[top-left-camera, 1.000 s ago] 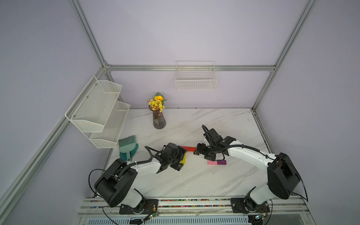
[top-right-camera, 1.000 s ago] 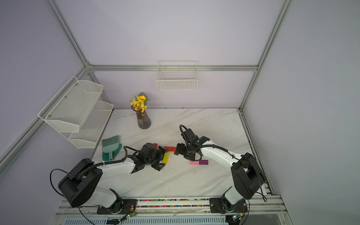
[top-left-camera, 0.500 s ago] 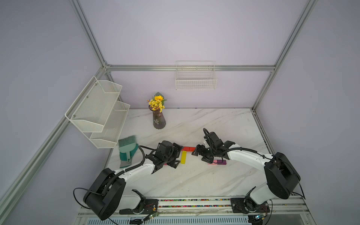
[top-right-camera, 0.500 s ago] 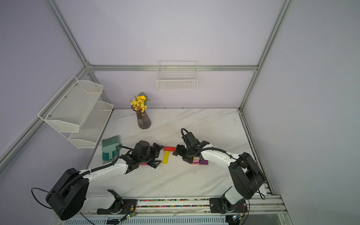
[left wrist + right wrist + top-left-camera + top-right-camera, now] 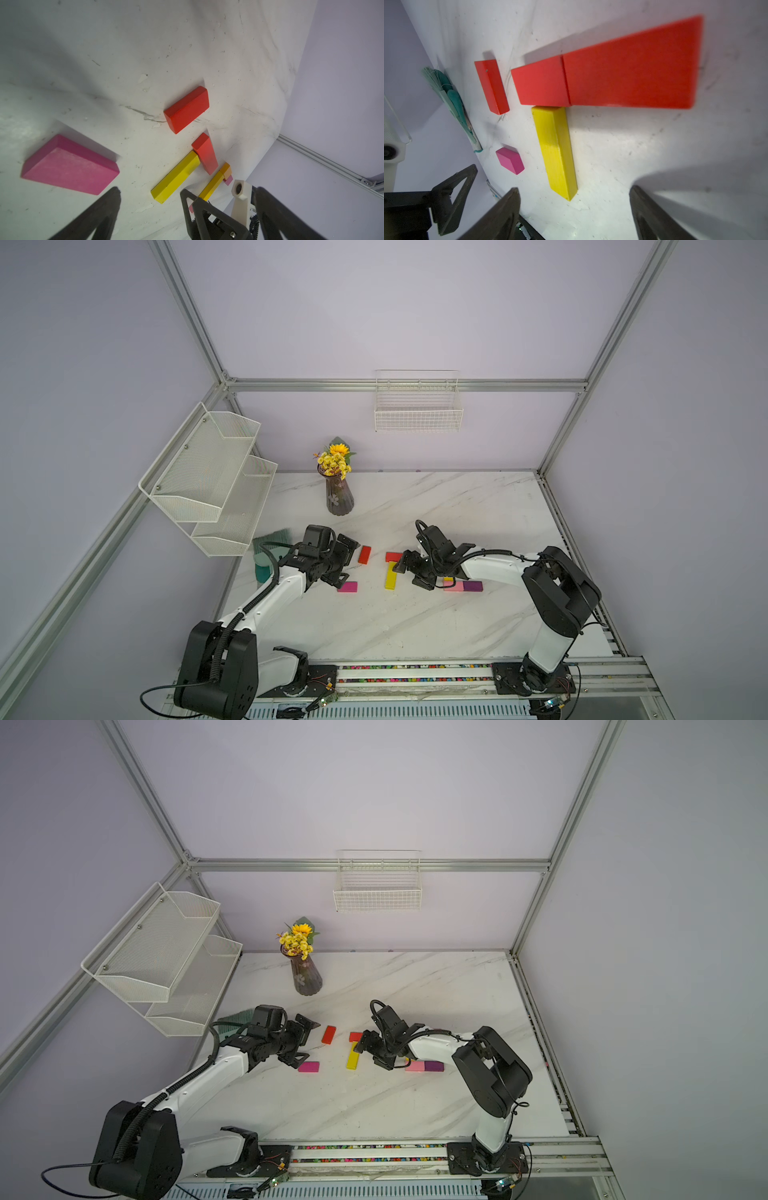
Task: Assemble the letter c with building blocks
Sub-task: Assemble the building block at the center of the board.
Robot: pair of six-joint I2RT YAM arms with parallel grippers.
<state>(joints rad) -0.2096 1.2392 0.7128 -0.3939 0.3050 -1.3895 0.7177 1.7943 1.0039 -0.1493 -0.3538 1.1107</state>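
Table [image 5: 415, 626]: white marbled top; both arms reach in from the near edge.
Left fingers [image 5: 348, 542]: spread wide with nothing between them. They sit low over the left part of the table, pointing right, just left of the loose red block and the magenta block.
Right fingers [image 5: 401, 566]: spread and holding nothing. They point left, just right of the long yellow block; whether they touch the table cannot be told.
Loose red block [image 5: 364, 554]: lies flat and alone, left of the red row and apart from it.
Red row [image 5: 612, 79]: two red blocks end to end, running left to right. In both top views only the left end shows; the rest is under the right arm.
Long yellow block [image 5: 352, 1057]: runs near to far, its far end touching the near side of the red row's left end.
Magenta block [image 5: 347, 586]: lies flat and alone, left of the long yellow block's near end and apart from it.
Light pink block [image 5: 453, 585] and purple block [image 5: 473, 585]: touch end to end in a left-to-right line, just right of the right fingers, pink on the left.
Second yellow block [image 5: 211, 187] and orange block [image 5: 226, 169]: end to end, right of the long yellow block and mostly hidden under the right arm in the top views.
Surroundings: vase of yellow flowers [image 5: 340, 497] at the far left of the table, teal brush [image 5: 266, 556] at the left edge, mesh shelf [image 5: 208, 481] on the left wall, wire basket [image 5: 417, 414] on the far wall.
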